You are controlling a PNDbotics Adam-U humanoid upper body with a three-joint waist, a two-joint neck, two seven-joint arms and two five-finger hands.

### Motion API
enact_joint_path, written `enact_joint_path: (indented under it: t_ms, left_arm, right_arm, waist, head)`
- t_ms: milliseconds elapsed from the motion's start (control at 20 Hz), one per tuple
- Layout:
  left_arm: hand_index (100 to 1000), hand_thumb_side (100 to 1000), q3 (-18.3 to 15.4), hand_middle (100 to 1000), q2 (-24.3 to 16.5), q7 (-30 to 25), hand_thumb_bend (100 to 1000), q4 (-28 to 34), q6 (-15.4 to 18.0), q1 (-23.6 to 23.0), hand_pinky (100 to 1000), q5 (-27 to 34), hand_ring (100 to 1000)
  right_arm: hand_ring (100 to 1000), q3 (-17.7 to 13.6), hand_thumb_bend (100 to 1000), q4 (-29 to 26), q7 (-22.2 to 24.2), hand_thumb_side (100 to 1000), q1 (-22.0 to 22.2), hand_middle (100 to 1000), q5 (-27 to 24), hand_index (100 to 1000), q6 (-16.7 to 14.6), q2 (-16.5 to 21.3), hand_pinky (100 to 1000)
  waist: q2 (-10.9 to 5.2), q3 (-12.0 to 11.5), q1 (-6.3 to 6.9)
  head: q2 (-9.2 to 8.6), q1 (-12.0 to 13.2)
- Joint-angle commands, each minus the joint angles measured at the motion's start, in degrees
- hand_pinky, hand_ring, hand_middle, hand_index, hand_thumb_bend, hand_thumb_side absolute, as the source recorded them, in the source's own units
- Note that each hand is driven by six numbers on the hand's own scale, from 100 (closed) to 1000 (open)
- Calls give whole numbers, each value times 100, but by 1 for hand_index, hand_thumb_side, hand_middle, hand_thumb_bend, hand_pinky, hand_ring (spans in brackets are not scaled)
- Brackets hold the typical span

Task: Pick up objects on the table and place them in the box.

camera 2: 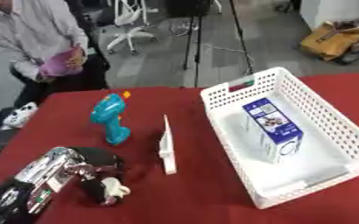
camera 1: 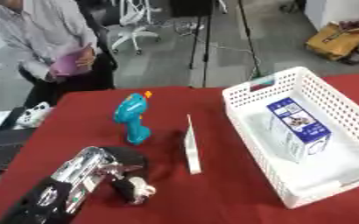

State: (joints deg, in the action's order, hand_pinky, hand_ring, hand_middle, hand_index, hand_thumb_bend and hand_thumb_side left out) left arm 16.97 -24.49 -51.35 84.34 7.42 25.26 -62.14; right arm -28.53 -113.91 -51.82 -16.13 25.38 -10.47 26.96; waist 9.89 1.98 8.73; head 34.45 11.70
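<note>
Left eye view: red bench (camera 1: 213, 197) with a white perforated box (camera 1: 343, 113) at the right side, holding a blue-and-white carton (camera 1: 299, 127) that stands tilted inside it. Teal toy drill (camera 1: 132, 117) stands on the bench left of centre, orange tip pointing to the far side. Thin white flat piece (camera 1: 191, 146) stands on edge between drill and box, touching neither. Left hand (camera 1: 125, 175) comes in from the lower left corner on a silver-and-black arm, fingers (camera 1: 136, 190) curled down toward the cloth; something white shows at the fingertips, cannot tell if it is held or part of the hand, so grip state cannot be told. Right eye view: same layout, shifted left; drill (camera 2: 110, 119) well apart from the hand (camera 2: 98, 177), box rim (camera 2: 236, 87) near the bench's far edge. Right hand shows in neither view.
</note>
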Motion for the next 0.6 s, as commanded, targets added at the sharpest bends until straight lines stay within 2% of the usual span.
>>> enact_joint_path:
  t_ms: [50,600]
  left_arm:
    - [729,424,149,663,34,-62,377,-137,-39,-66,223,-7,522]
    - [765,461,172,677,36,-62,409,-204,10,-81,266,14,543]
  right_arm:
    - [696,-37,100,-68,-15,387,-66,525,-39,597,-48,112,754]
    - [694,-65,100,-68,-15,387,-73,522,-60,596,-77,117,752]
  waist:
    - [-28,2,-62]
    - [-30,9,-66]
  head:
    - [-4,17]
    - [-3,26]
